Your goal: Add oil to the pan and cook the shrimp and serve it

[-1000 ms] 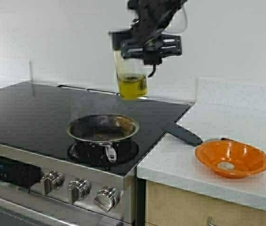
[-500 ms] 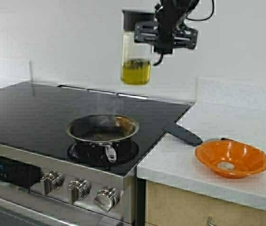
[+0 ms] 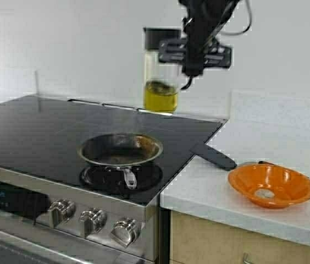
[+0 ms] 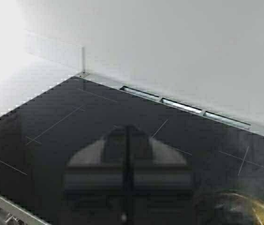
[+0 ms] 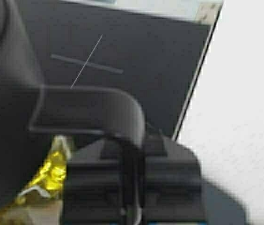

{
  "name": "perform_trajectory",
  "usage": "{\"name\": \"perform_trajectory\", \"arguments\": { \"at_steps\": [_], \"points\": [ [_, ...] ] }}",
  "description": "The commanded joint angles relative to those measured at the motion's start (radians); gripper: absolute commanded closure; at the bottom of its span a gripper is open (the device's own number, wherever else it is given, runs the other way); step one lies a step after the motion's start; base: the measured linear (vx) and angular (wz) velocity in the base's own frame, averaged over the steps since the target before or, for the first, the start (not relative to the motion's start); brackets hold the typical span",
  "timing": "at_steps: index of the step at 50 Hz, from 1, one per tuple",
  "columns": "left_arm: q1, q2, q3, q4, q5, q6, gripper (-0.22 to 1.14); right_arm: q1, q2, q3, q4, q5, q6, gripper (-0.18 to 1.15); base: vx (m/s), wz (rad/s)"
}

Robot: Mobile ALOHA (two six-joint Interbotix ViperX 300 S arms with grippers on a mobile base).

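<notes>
High view: right gripper (image 3: 194, 54) clamps the oil dispenser's handle (image 5: 92, 112), holding the oil (image 3: 160, 99) upright above the stove (image 3: 28, 132), behind the pan (image 3: 120, 150); left gripper (image 4: 128, 165) is closed.

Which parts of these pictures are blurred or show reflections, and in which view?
High view: the dispenser held by the right gripper looks soft; the stove top mirrors the pale wall. Left wrist view: the left gripper is out of focus, the pan a blurred rim at the corner. Right wrist view: the near black handle and the oil are blurred.
</notes>
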Motion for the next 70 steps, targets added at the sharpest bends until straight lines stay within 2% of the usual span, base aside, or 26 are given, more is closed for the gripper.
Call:
{"name": "perform_trajectory", "arguments": {
  "at_steps": [1, 11, 18, 27, 37, 44, 54, 61, 70],
  "points": [
    [0.000, 0.005, -0.008, 0.002, -0.006, 0.002, 0.89, -0.083, -0.196, 0.048, -0.008, 0.023, -0.067, 0.89, 0.00, 0.00],
    [0.000, 0.005, -0.008, 0.002, -0.006, 0.002, 0.89, -0.267, -0.383, 0.160, -0.012, 0.123, -0.186, 0.89, 0.00, 0.00],
    [0.000, 0.005, -0.005, 0.002, -0.006, -0.003, 0.89, -0.489, -0.460, 0.184, -0.080, 0.245, -0.190, 0.89, 0.00, 0.00],
    [0.000, 0.002, -0.005, 0.002, -0.006, -0.002, 0.89, -0.727, -0.446, 0.156, -0.175, 0.339, -0.183, 0.89, 0.00, 0.00],
    [0.000, -0.009, -0.003, 0.000, -0.005, -0.002, 0.89, -0.893, -0.348, 0.074, -0.229, 0.341, -0.169, 0.89, 0.00, 0.00],
    [0.000, -0.026, 0.003, 0.002, -0.005, 0.011, 0.89, -0.960, -0.235, 0.003, -0.242, 0.319, -0.117, 0.89, 0.00, 0.00],
    [0.000, -0.061, 0.017, 0.002, -0.006, 0.018, 0.89, -0.996, -0.057, -0.081, -0.357, 0.222, -0.020, 0.89, 0.00, 0.00],
    [0.000, -0.074, 0.026, 0.002, -0.006, 0.037, 0.89, -1.014, 0.066, -0.120, -0.472, 0.129, 0.181, 0.89, 0.00, 0.00],
    [0.000, -0.074, 0.031, 0.002, -0.006, 0.054, 0.88, -1.039, 0.199, -0.161, -0.710, 0.064, 0.413, 0.89, 0.00, 0.00]
  ]
}}
